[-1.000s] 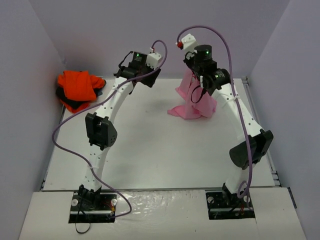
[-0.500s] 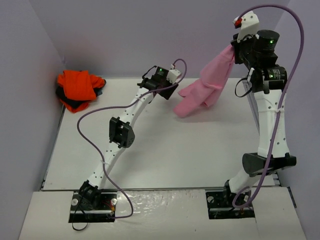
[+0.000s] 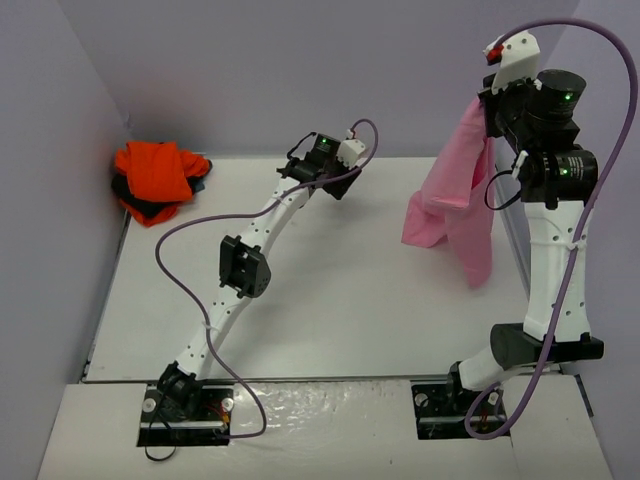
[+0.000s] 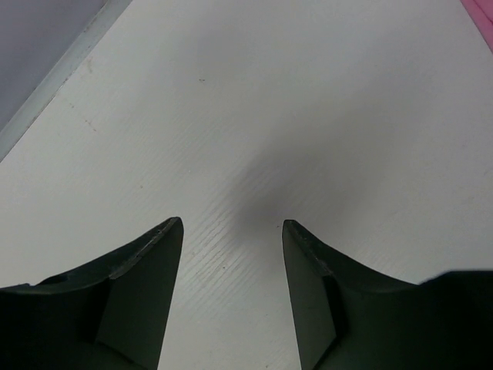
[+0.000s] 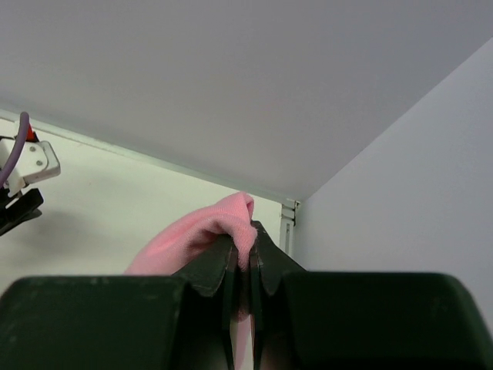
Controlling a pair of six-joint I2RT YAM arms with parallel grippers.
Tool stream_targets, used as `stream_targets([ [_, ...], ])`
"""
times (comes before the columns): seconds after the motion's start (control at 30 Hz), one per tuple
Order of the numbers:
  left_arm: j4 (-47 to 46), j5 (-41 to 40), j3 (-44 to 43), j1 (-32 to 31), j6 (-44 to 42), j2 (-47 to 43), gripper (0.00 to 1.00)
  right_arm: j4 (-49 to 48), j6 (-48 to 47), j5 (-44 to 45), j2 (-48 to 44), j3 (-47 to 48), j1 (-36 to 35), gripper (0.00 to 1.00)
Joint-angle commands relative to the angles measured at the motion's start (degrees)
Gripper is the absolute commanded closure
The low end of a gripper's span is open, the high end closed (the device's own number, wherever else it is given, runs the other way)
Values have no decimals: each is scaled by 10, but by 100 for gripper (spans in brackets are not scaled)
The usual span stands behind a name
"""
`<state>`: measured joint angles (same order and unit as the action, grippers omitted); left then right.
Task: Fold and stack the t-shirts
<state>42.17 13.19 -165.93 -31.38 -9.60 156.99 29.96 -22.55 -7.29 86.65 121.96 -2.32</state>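
Right gripper (image 5: 244,248) clamped on the hanging pink t-shirt (image 3: 455,195); left gripper (image 4: 231,225) half-parted, empty, above the white table (image 4: 308,116).

The dark t-shirt (image 3: 148,211) lies under the orange t-shirt (image 3: 155,170), so only scraps of its edge show and its shape cannot be told. From the left wrist, the pink t-shirt (image 4: 485,11) is a sliver cut off by the top right corner, and the left gripper (image 4: 231,223) has its finger bases cut by the lower edge. From the right wrist, the right gripper (image 5: 244,239) hides most of the pink cloth; only a bunched fold shows above its tips
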Motion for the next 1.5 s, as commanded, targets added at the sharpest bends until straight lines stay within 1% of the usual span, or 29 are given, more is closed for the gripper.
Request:
stream_targets([
  [0.0,-33,47,-23,-7,4,-41,49,-43,-2,-25,-14,0,3,98],
  [0.1,-8,82,-42,-33,-2,-25,45,-44,0,-25,-10,0,4,98],
  [0.2,26,130,-39,-61,-9,-27,42,-47,-2,-22,-13,-1,4,98],
  [0.33,18,137,-4,-83,25,-33,42,-58,-7,24,-16,3,4,99],
  [0.4,19,118,-15,-106,33,-17,42,-60,-7,29,-18,1,5,99],
  [0.5,15,74,-23,-139,20,-6,42,-61,-6,25,-23,-7,5,99],
  [0.6,10,72,-31,-157,23,7,42,-62,-9,30,-28,-9,5,99],
  [0.8,11,72,-60,-173,23,32,42,-61,-15,39,-33,-12,6,99],
  [1.0,3,30,-105,-182,10,68,43,-58,-12,34,-33,-10,5,99],
  [1.2,-26,-14,-135,-191,-21,95,42,-53,-3,27,-26,3,6,99],
  [1.27,-35,-27,-136,-196,-27,99,42,-53,-2,25,-25,6,6,98],
  [1.33,-59,-54,-119,-206,-45,103,42,-50,-1,25,-25,8,6,98],
  [1.47,-92,-61,-101,-211,-82,110,42,-46,-5,28,-31,6,6,98],
])
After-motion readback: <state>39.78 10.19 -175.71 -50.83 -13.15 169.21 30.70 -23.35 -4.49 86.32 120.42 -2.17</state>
